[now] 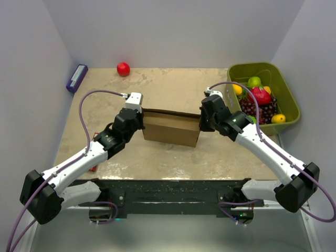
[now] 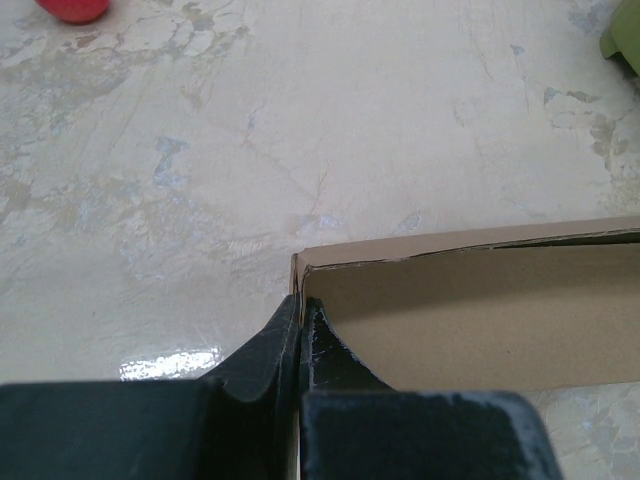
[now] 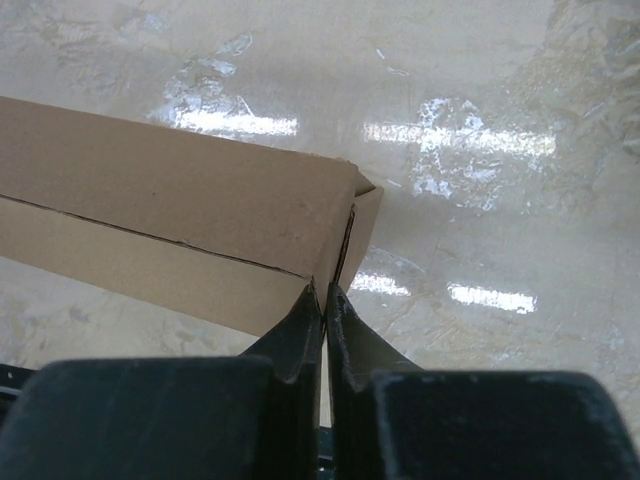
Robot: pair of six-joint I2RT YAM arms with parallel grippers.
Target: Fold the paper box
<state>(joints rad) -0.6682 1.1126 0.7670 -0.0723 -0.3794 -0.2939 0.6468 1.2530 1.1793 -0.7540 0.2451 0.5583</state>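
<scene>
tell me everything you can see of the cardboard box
The paper box is plain brown cardboard, part-folded into a shallow rectangle with thin upright walls and an open inside. It lies crosswise over the middle of the table, between the arms. The left gripper is shut on its left end wall, and the right gripper on its right end.

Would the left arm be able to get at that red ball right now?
Probably not yet: the left tool is pinching an end wall of the paper box. The tabletop towards the red ball looks unobstructed, but it must let go first.
</scene>
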